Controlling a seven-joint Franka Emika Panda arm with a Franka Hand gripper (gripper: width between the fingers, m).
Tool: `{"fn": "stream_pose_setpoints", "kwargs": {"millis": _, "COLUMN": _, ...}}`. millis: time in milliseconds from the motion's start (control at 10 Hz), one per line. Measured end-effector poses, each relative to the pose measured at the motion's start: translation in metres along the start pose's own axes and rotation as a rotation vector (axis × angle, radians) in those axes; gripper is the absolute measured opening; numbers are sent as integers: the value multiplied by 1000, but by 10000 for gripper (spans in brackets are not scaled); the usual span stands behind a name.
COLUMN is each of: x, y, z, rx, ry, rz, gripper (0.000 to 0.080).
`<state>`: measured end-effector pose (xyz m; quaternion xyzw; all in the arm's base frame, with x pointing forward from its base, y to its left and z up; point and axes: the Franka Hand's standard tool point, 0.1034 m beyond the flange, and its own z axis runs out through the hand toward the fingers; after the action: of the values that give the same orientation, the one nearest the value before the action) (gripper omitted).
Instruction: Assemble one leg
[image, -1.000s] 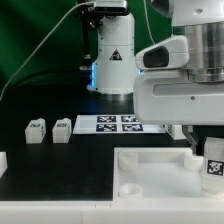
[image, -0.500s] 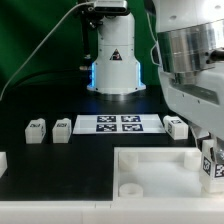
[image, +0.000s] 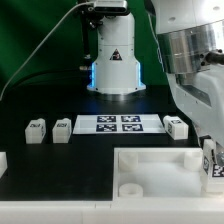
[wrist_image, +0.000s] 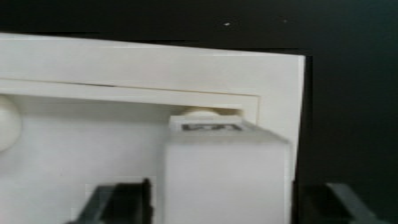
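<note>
Small white plastic block-like leg (image: 213, 165) with a black-and-white square tag stands upright at the large white square panel's (image: 160, 172) corner on the exterior view's right, cut off by the picture edge. In the wrist view the same leg (wrist_image: 228, 165) sits with its tagged end tucked into the panel's (wrist_image: 107, 80) raised inner corner.

The claw (wrist_image: 231, 203) straddles the leg, with dark fingers (wrist_image: 121, 203) on either side of it. A thin strip seems to show between each finger and the leg, so whether it is clamped or slack cannot be told.

Three more white tagged legs lie on the black surface (image: 60, 160): two (image: 36, 130) (image: 62, 128) close together on the exterior view's left, and one (image: 176, 126) just beside the flat white marker board's (image: 118, 123) right end. All three are well apart from the panel. The white robot base (image: 112, 60) stands behind the marker board.
</note>
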<state>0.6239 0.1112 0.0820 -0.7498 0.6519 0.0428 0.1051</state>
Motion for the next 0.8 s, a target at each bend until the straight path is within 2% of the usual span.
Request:
{"fn": "stream_pose_setpoints", "kwargs": {"millis": 100, "x": -5, "y": 0, "z": 0, "rx": -22, "ry": 5, "rz": -185, "gripper": 555}}
{"fn": "stream_pose_setpoints", "kwargs": {"millis": 200, "x": -11, "y": -2, "z": -1, "rx": -28, "ry": 11, "rz": -358, "gripper": 622}}
{"fn": "stream_pose_setpoints", "kwargs": {"millis": 500, "x": -8, "y": -2, "z": -1, "rx": -29, "ry": 7, "rz": -651, "gripper": 644}}
{"fn": "stream_pose_setpoints", "kwargs": {"millis": 800, "x": -4, "y": -1, "z": 0, "rx": -77, "ry": 32, "rz": -1117, "gripper": 648}}
